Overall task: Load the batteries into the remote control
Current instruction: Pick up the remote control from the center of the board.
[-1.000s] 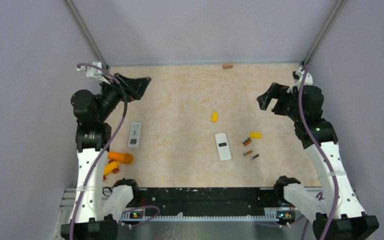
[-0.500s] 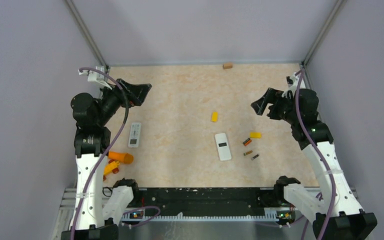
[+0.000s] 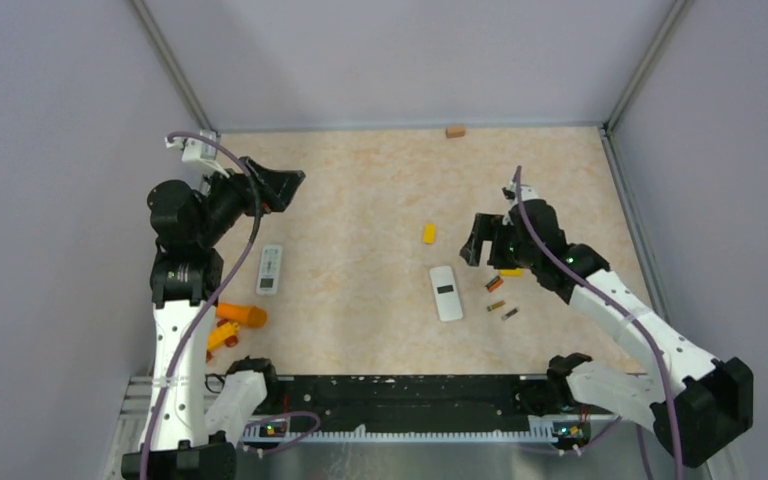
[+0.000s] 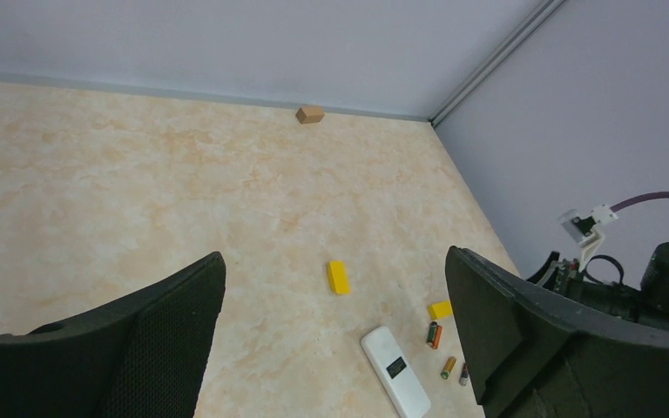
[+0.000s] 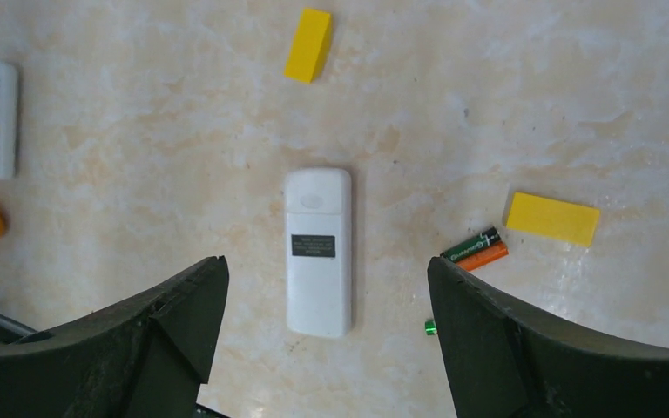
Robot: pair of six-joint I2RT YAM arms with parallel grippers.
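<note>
Remote control [image 3: 446, 293]: slim, white, lying flat and back-up on the marbled tabletop [image 3: 360, 200], slightly right of centre in the top view. Dark rectangular label near its middle. Framed between the two dark fingers [image 5: 165, 331] in the right wrist view, touching neither.

Batteries [image 3: 495, 284]: four, loose on the tabletop just right of the remote control. A dark one and an orange one uppermost, side by side, lying just beside a yellow block [image 5: 551, 219]. Two more toward the lower right in the top view, near each other but apart. Only the uppermost two and the end of another showing in the right wrist view.

Right gripper [image 3: 488, 250]: jaws spread wide, holding nothing. Hangs above the tabletop just to the upper right of the remote control, partly covering the yellow block in the top view.

Left gripper [image 3: 278, 183]: jaws spread wide, empty. Raised at the upper left of the top view, well apart from remote control and batteries.

Other items:
- second yellow block [image 3: 429, 233], above the remote control
- second white remote [image 3: 270, 269], with buttons and a small screen, at centre left
- orange cylinder [image 3: 241, 314], below that remote, near the left arm
- small brown block [image 3: 454, 131], by the far wall at top centre
</note>
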